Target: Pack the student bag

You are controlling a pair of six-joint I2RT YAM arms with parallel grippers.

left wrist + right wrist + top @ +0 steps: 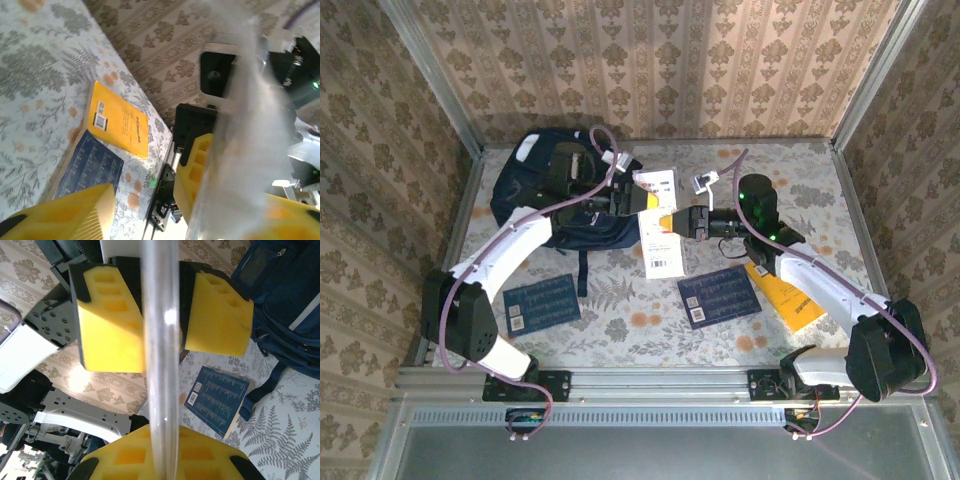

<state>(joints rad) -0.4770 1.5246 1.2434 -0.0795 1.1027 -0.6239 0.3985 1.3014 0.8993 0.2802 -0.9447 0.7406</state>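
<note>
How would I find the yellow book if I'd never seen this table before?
Find the big dark blue backpack at the far left of the flowery table, then look across to the near right side. A flat book lies there, beside a navy book and partly under the white robot arm. It is the only yellow one; the other books on the table are navy.

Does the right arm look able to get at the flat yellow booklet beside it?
Probably not yet: the right tool is shut on a clear plastic sheet, though the flat yellow booklet lies uncovered nearby.
</note>
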